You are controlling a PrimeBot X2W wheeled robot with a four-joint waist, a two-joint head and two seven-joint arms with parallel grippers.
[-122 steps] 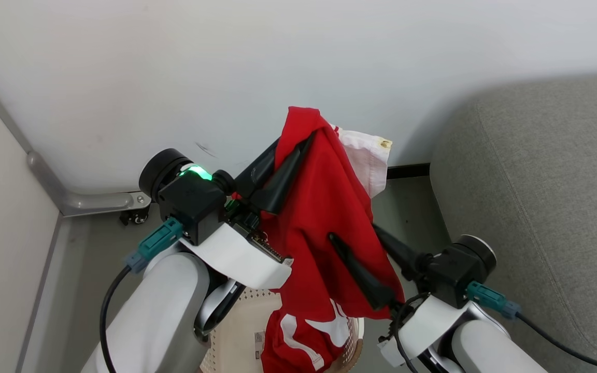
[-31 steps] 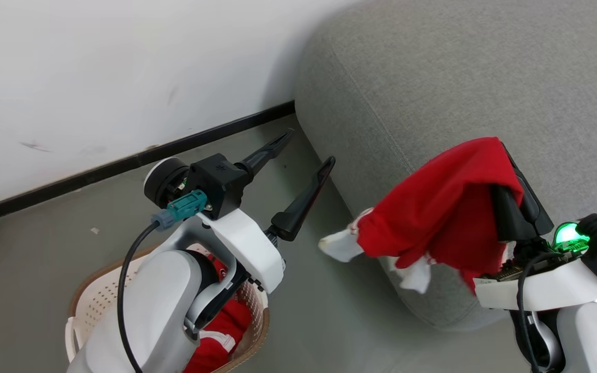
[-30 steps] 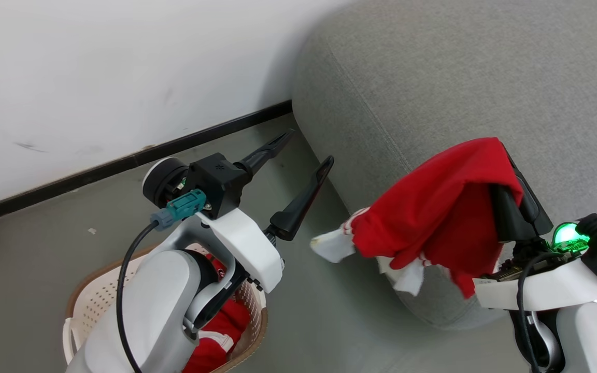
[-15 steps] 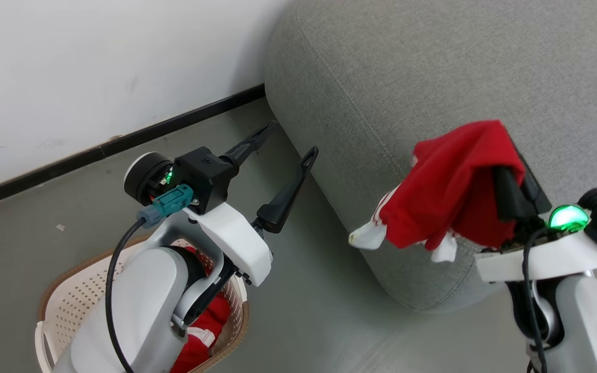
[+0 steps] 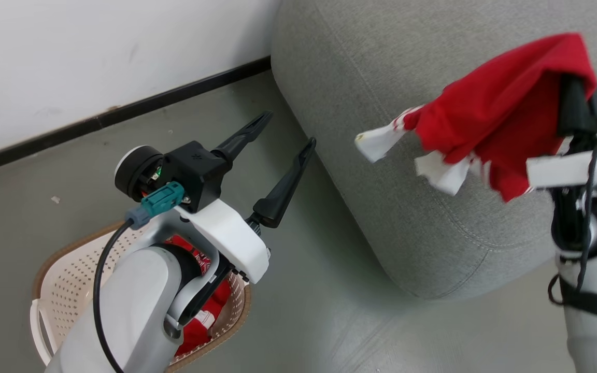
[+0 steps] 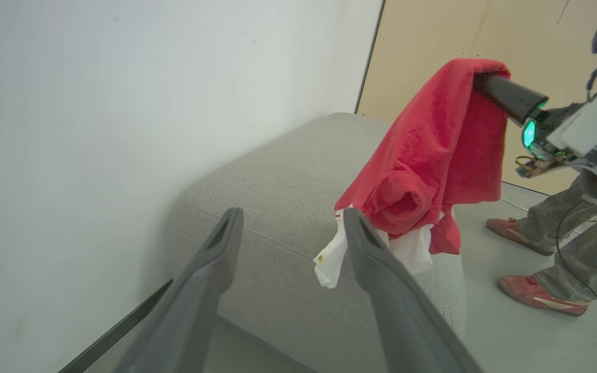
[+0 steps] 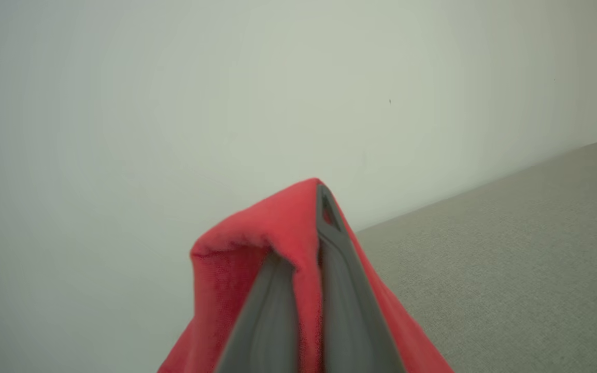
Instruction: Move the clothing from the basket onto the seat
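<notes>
The right gripper point(image 7: 322, 207) pinches a limp red garment point(image 5: 490, 109) with white trim; left gripper point(image 5: 289, 128) gapes empty.

A white wall point(image 5: 96, 57) meets the grey floor point(image 5: 329, 311) along a black baseboard point(image 5: 122, 111) — a small pale speck point(image 5: 55, 199) lies near it. The left wrist view shows a beige panel point(image 6: 433, 36) and a person's legs — greyish trousers point(image 6: 578, 259), red shoes point(image 6: 516, 235).

Red clothing point(image 7: 236, 259) gripped by right claw point(image 7: 315, 220); seat point(image 7: 511, 233) beyond.
</notes>
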